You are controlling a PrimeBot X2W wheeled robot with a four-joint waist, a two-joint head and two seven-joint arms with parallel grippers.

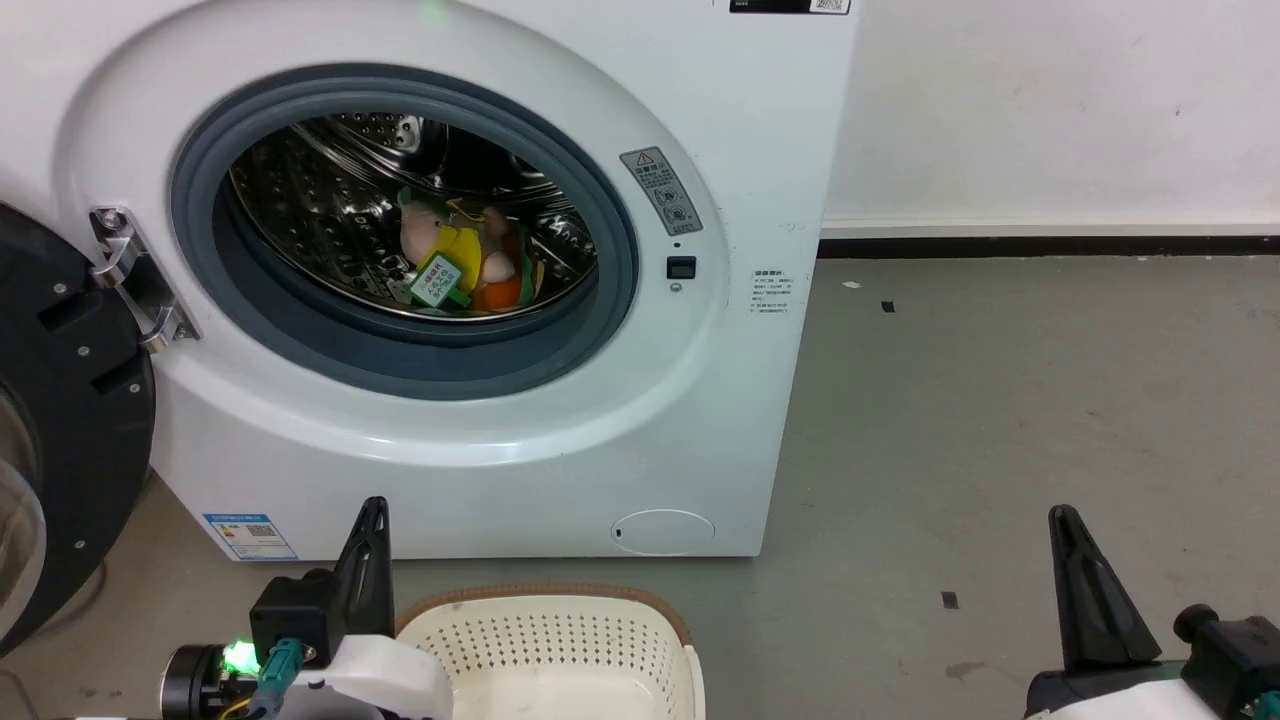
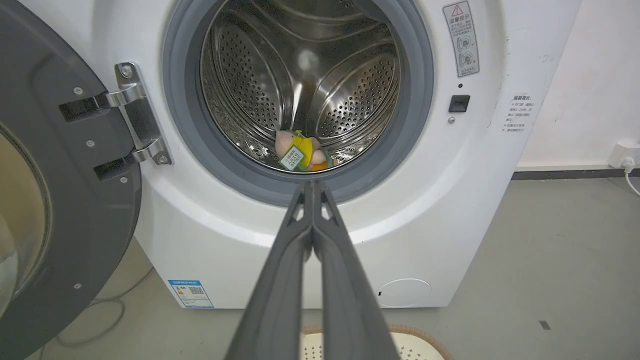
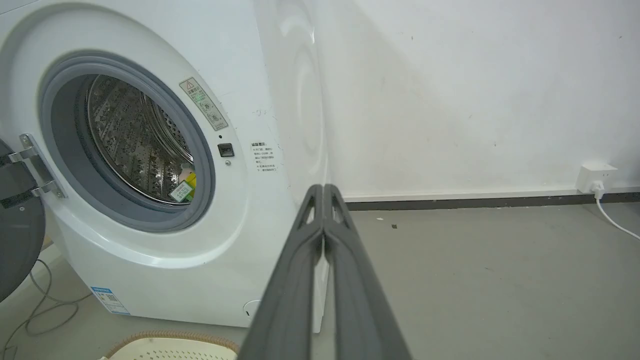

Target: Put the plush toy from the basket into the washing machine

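Observation:
The plush toy [image 1: 467,262] lies inside the steel drum of the washing machine [image 1: 480,440], pink figure, yellow part and green tag facing out; it also shows as the plush toy [image 2: 300,153] low in the drum, and a sliver of the plush toy [image 3: 185,187] peeks past the gasket. The cream basket [image 1: 560,650] stands on the floor in front of the machine, its inside bare where visible. My left gripper [image 1: 372,512] is shut beside the basket's left rim, holding nothing. My right gripper [image 1: 1062,520] is shut, off to the right over the floor.
The black round door [image 1: 60,420] hangs open at the left on its metal hinge [image 1: 130,275]. Grey concrete floor [image 1: 1000,420] stretches right of the machine to a white wall. A socket and white cable [image 3: 600,190] sit at the wall's base; a cable [image 2: 100,320] lies under the door.

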